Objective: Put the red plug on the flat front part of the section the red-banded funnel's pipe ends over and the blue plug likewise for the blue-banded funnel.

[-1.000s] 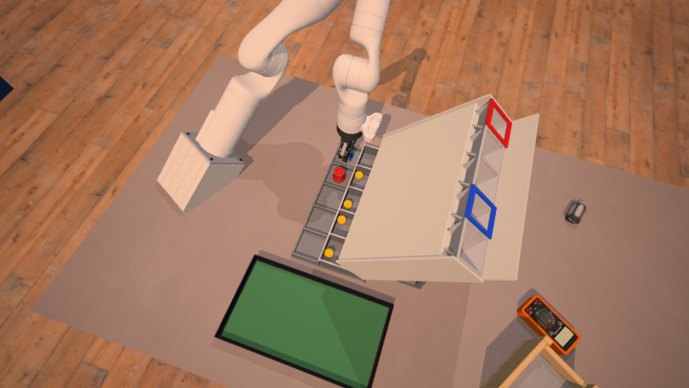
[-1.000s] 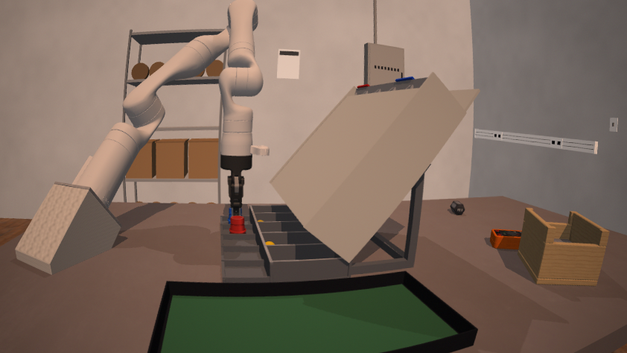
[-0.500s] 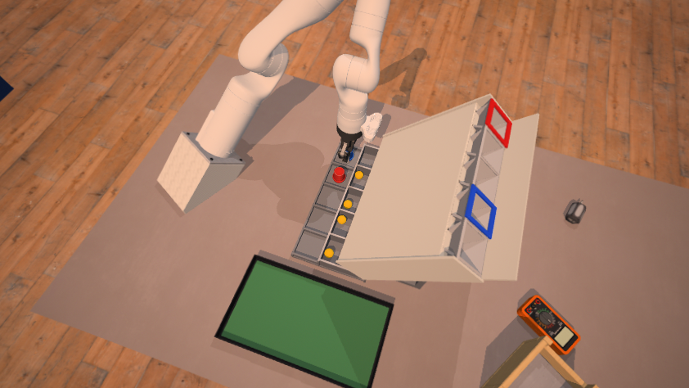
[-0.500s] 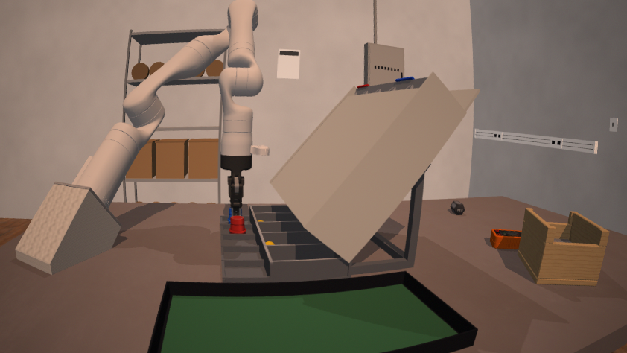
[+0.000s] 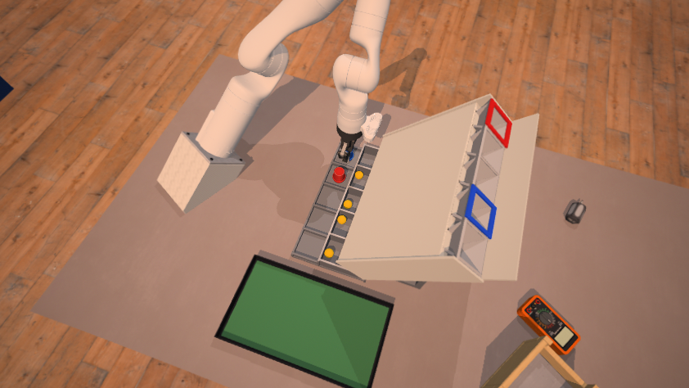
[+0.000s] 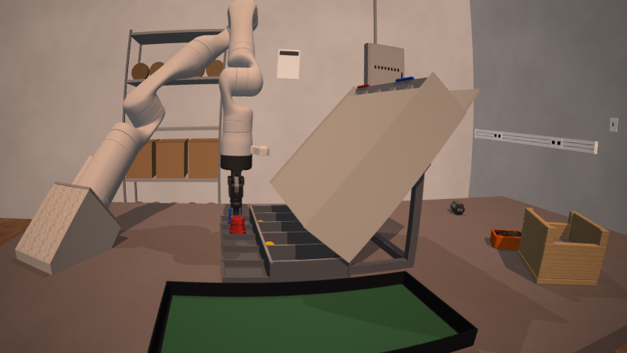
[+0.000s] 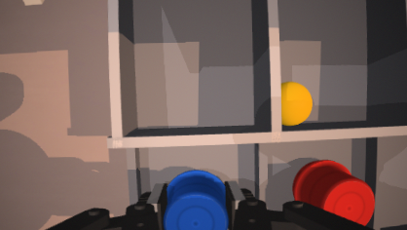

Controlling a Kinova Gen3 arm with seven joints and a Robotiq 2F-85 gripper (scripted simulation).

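Note:
My gripper (image 5: 344,158) (image 6: 235,213) (image 7: 196,198) points down at the tray's far front section, shut on the blue plug (image 5: 351,155) (image 6: 230,215) (image 7: 196,222). Its fingers touch both sides of the plug. Whether the plug rests on the section floor is hard to tell. The red plug (image 5: 339,174) (image 6: 237,224) (image 7: 350,208) stands upright on the neighbouring flat front part. The red-banded funnel (image 5: 509,135) is at the far end of the funnel row. The blue-banded funnel (image 5: 493,223) is nearer the exterior camera. The cover (image 5: 409,182) (image 6: 333,161) hides the pipes.
Several yellow marbles lie in the deep sections, one (image 5: 358,174) (image 7: 295,103) behind the red plug, another (image 5: 328,253) at the near end. A green tray (image 5: 308,313) (image 6: 307,319) lies beside the section tray. An orange multimeter (image 5: 547,323), a wooden box (image 6: 570,263) and a small dark object (image 5: 575,211) are farther right.

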